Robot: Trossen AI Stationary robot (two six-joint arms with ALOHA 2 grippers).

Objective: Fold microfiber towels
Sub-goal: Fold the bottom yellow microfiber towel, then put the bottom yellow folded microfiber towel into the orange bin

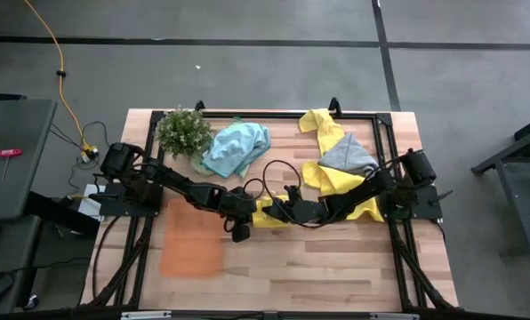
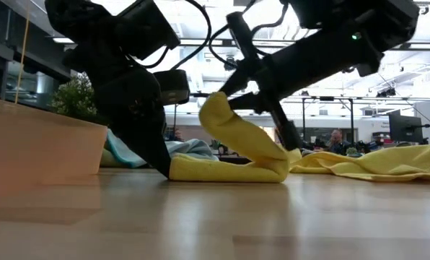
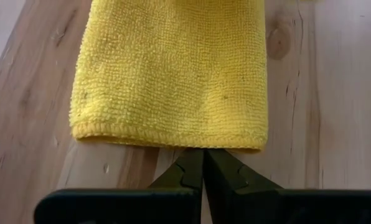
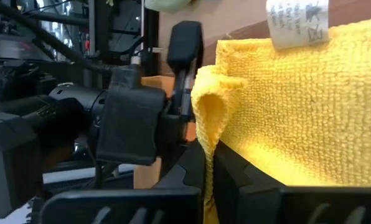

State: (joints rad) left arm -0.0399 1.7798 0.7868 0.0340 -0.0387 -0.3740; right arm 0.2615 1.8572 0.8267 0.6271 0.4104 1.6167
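Observation:
A bright yellow towel (image 1: 336,182) lies across the table's middle, one end (image 2: 222,170) flat and doubled under a raised loop. My left gripper (image 3: 203,163) is shut and slants down, its tips at that end's hemmed edge. My right gripper (image 4: 209,168) is shut on the yellow towel's raised part (image 2: 218,108), close to the left gripper (image 1: 241,229). A blue-teal towel (image 1: 236,148), a grey towel (image 1: 347,156) and a second yellow one (image 1: 321,124) lie bunched at the far side. My left gripper meets the hemmed edge (image 3: 201,144) of the towel's flat end with its shut fingertips, slanting down from the table's left. No cloth shows between the fingers; whether they press the hem or only touch it, I cannot tell. That end lies on the table. My right gripper pinches a fold at the towel's edge (image 4: 205,118) between its two fingers, near a white label (image 4: 296,22). It comes nearly level from the table's right. The held part is lifted clear; from it the cloth sags slack in a loop down to the table (image 2: 273,167).
A small bushy plant (image 1: 183,132) stands at the far left. An orange bin (image 1: 192,244) lies on the near left, just beside the left arm. Bare wood stretches along the near edge (image 1: 336,276).

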